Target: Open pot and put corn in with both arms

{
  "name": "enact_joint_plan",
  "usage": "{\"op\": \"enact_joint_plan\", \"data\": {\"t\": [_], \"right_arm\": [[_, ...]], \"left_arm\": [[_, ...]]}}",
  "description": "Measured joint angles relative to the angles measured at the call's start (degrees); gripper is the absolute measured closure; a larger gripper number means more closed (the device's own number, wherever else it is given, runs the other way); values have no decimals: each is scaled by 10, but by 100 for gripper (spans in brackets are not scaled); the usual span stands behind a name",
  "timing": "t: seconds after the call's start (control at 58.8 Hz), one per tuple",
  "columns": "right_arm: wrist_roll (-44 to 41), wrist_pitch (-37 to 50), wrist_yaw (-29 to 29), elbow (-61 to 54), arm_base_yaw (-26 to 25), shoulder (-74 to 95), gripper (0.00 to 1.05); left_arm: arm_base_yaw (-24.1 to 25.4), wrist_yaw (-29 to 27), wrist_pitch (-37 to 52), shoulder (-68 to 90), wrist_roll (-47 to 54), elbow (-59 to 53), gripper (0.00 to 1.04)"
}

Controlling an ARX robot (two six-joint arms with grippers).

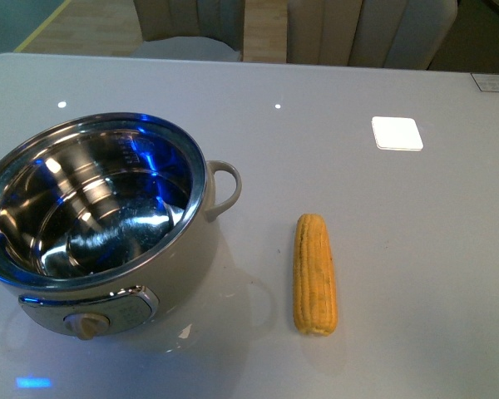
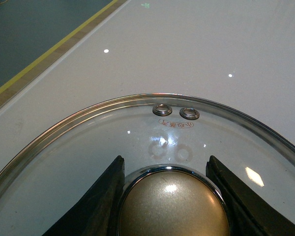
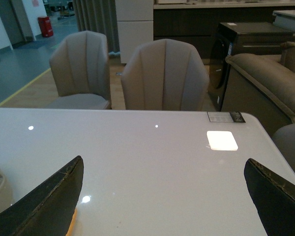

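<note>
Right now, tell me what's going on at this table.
The pot stands open on the table, its steel inside empty. The left end effector grips the glass lid by its gold knob, off the pot. The corn lies on the table beside the pot, untouched. The right end effector is open above the table near the corn, holding nothing.
</note>
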Motion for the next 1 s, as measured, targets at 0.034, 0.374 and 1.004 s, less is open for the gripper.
{"op": "enact_joint_plan", "data": {"t": [0.034, 0.374, 1.004], "right_arm": [[0, 0, 0, 0, 0, 0, 9], [0, 0, 0, 0, 0, 0, 9], [0, 0, 0, 0, 0, 0, 9]], "left_arm": [[0, 0, 0, 0, 0, 0, 62], [-1, -7, 1, -49, 7, -28, 13], [-97, 20, -66, -532, -124, -241, 7]]}}
